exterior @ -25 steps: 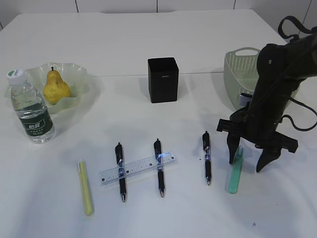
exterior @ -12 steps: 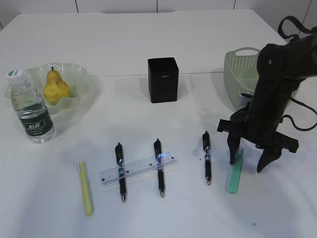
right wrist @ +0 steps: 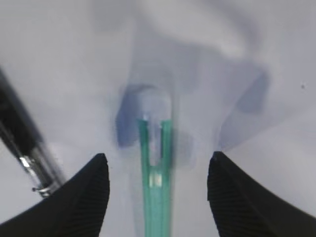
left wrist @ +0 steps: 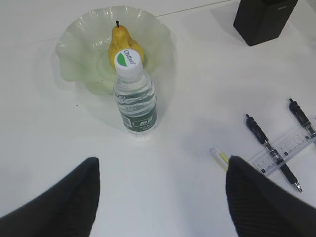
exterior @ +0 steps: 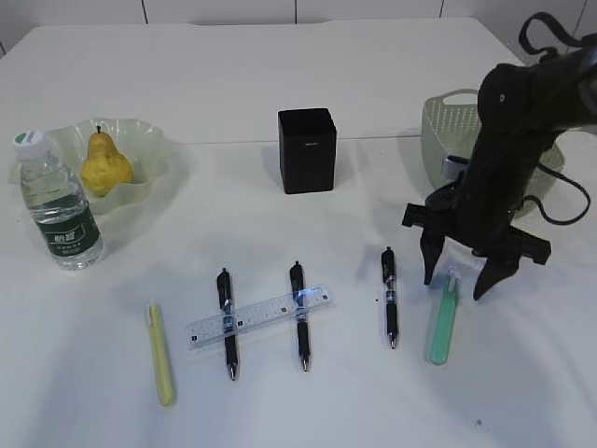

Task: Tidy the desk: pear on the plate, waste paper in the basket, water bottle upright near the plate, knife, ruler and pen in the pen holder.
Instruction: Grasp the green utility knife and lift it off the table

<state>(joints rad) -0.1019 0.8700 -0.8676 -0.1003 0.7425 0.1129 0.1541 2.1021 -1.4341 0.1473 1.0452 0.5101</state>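
The yellow pear (exterior: 104, 166) lies on the pale green plate (exterior: 149, 140), and the water bottle (exterior: 61, 210) stands upright beside it. Behind the middle stands the black pen holder (exterior: 307, 149). The clear ruler (exterior: 266, 315) lies across two black pens (exterior: 227, 322), with a third pen (exterior: 388, 294) to the right. My right gripper (exterior: 455, 287) hangs open over the far end of a green translucent knife (exterior: 442, 327), one finger on each side, not touching it (right wrist: 157, 163). A yellow knife (exterior: 160, 355) lies at the front left. My left gripper (left wrist: 163, 160) is open and empty above the table, near the bottle (left wrist: 136, 98).
The sage green basket (exterior: 443, 121) stands at the back right, partly behind my right arm. Something small and white shows inside it. The nearest pen lies a few centimetres left of the right gripper's left finger (right wrist: 94, 197).
My right gripper has risen and drawn back slightly from the green knife, still open. The knife and all other objects lie where they were.
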